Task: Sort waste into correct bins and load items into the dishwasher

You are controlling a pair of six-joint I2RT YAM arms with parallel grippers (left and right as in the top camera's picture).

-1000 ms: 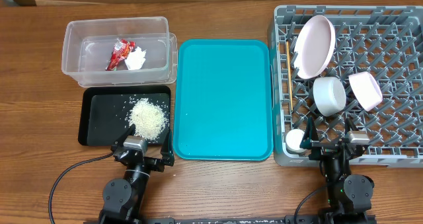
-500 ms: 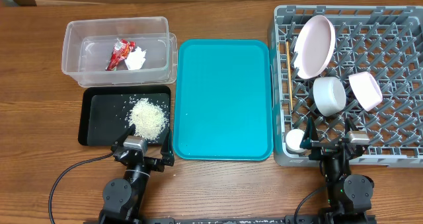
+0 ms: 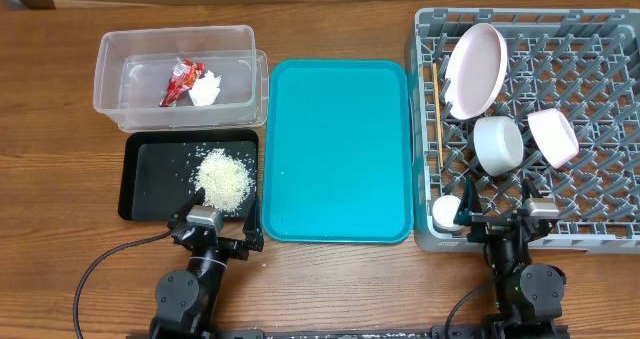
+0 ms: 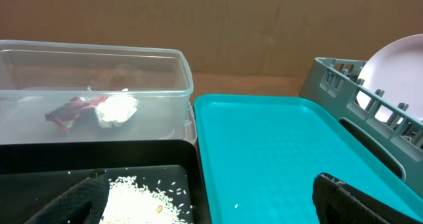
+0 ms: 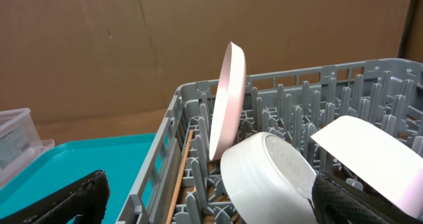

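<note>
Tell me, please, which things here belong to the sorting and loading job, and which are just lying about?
Part of the job: clear tub, red wrapper, tissue, black tray, rice, grey rack, plate, bowls, cup, chopsticks.
Just lying about: teal tray.

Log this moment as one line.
left gripper open; right gripper open; wrapper, tissue in clear tub; rice on black tray; plate, bowls, chopsticks in rack
</note>
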